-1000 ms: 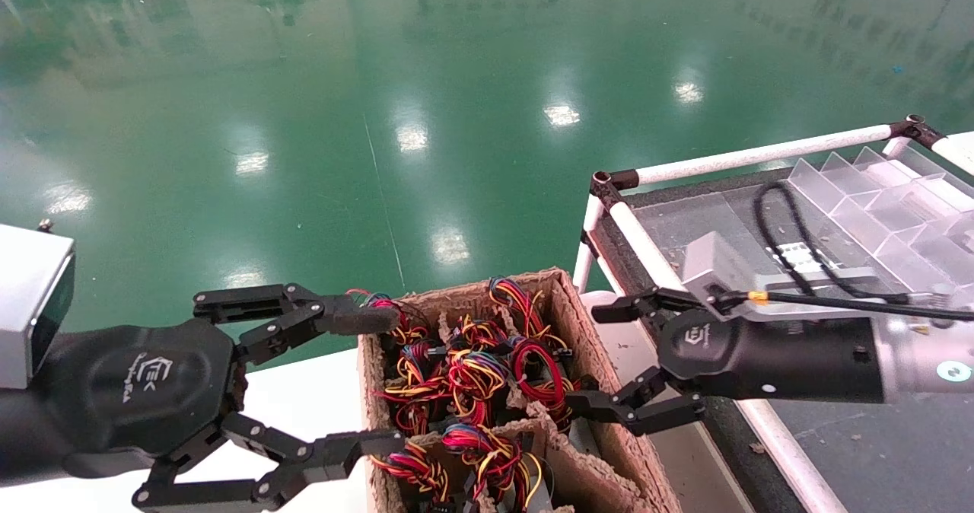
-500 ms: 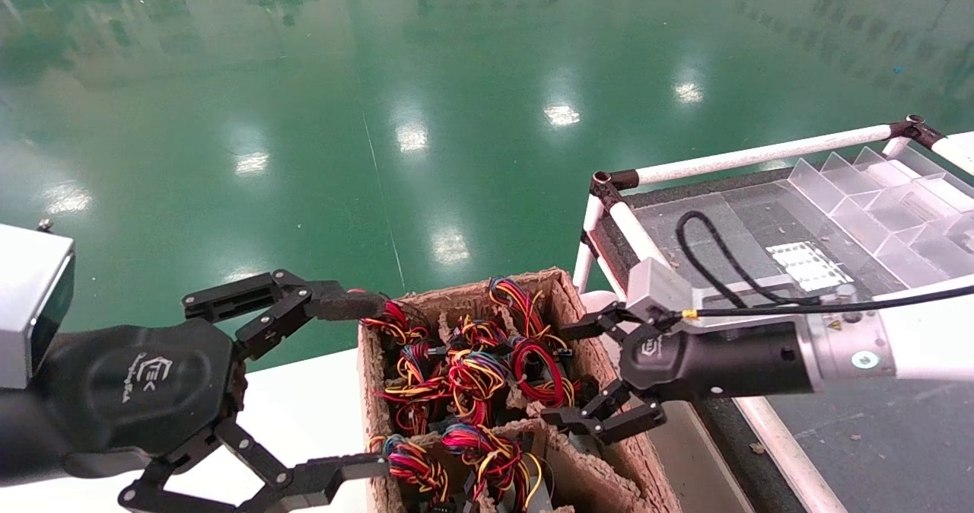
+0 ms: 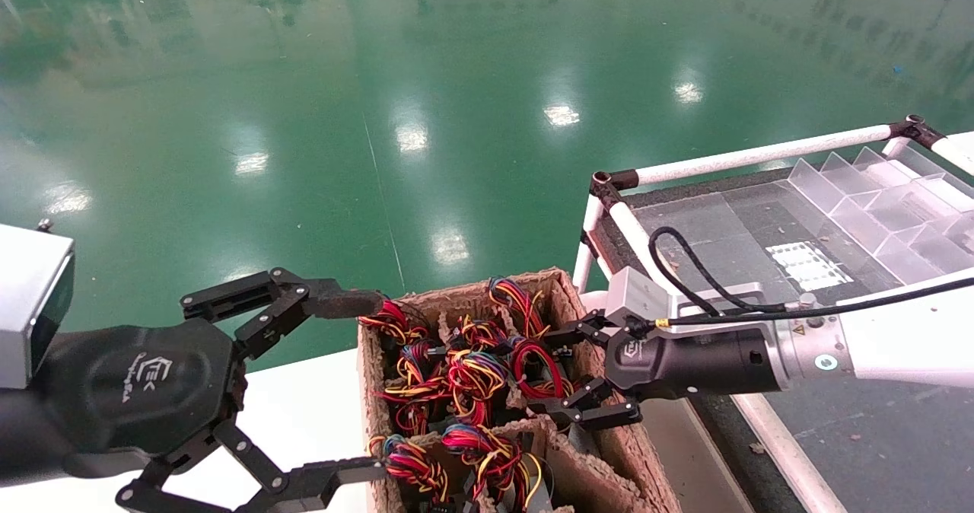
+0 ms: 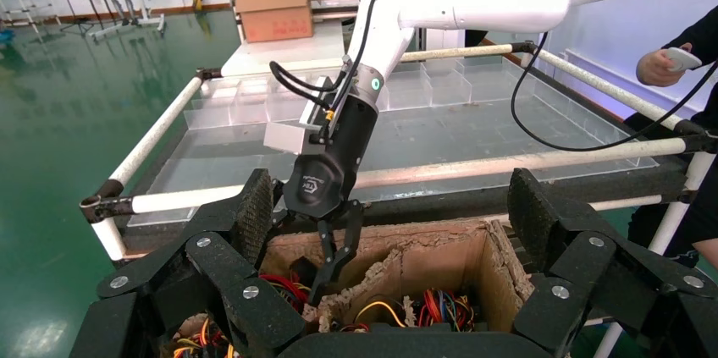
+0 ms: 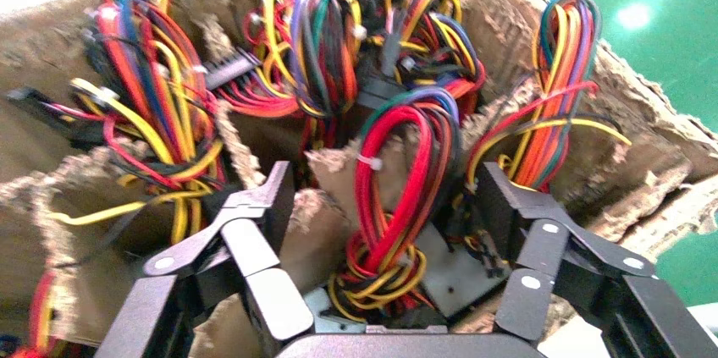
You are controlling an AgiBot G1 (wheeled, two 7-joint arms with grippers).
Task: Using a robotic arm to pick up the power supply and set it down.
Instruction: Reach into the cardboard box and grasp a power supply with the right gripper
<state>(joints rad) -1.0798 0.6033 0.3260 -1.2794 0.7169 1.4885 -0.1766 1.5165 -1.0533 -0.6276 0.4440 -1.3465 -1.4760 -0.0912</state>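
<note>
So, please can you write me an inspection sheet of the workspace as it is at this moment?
Surface: white table carrying the cardboard crate.
Job's things: power supplies sit in the crate's compartments, mostly hidden under their wire bundles; one with a red bundle lies between the right gripper's fingers, not yet gripped.
Clutter: many more coloured wire bundles fill the crate.
Grippers: right gripper open, reaching down into the crate; left gripper open, at the crate's left wall.
Cables: black cable loops over the right wrist.
Surroundings: green glossy floor; pipe-framed cart with clear dividers on the right; a person's hand holding a white device.
</note>
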